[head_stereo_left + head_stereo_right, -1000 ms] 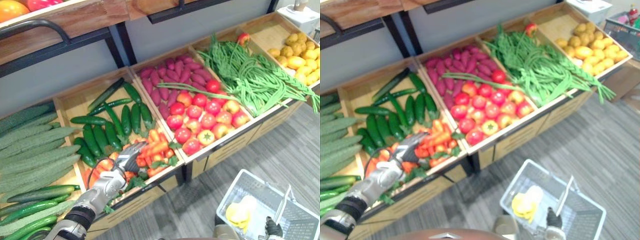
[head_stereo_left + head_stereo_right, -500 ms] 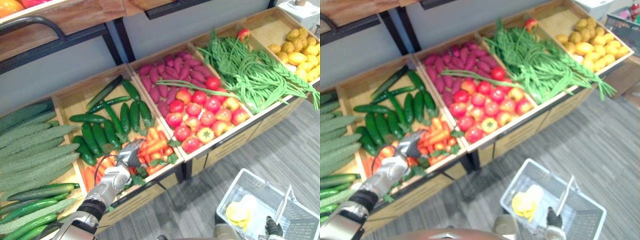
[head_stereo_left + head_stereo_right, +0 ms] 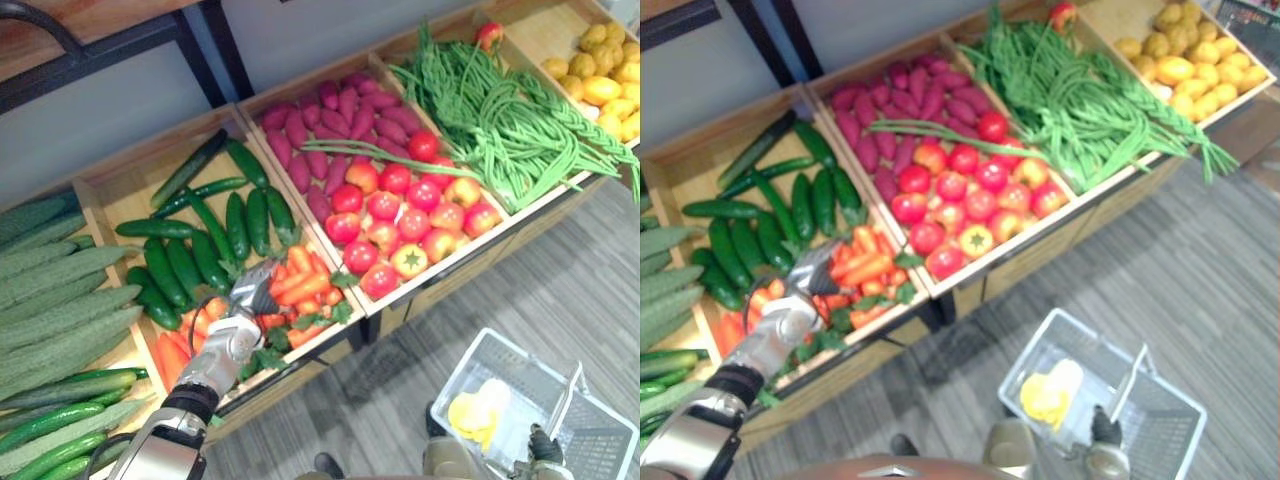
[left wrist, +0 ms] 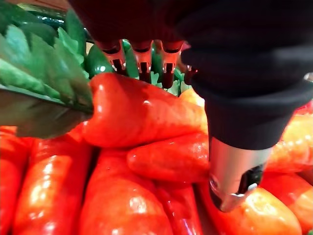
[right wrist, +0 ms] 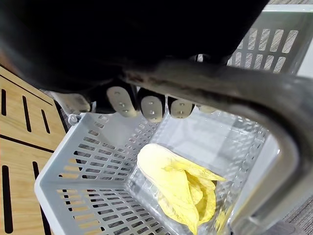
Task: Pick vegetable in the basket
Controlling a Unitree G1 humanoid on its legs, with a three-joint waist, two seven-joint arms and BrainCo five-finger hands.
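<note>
Left eye view: looking down on a wooden stand of produce bins. Showing the left hand reaching in from 7 o'clock, its fingers stretching out relaxed, grasping nothing, lying over the carrots near the centre. Showing cucumbers lying at 10 o'clock of the carrots, tomatoes at 3 o'clock of them, and green beans spreading at 1 o'clock. At 5 o'clock, showing the right hand clenching round the handle of a white basket, with a yellow item lying inside.

Right eye view: showing the same layout, the left hand lying over the carrots at 8 o'clock, the basket hanging at 5 o'clock, apart from the stand.

Left wrist view: looking along the fingers reaching past one carrot with green leaves, the thumb hanging apart on the near side, not closing on it. Showing more carrots lying underneath.

Right wrist view: showing fingers curling tight round the grey handle, the basket hanging below, the yellow item lying on its floor.
</note>
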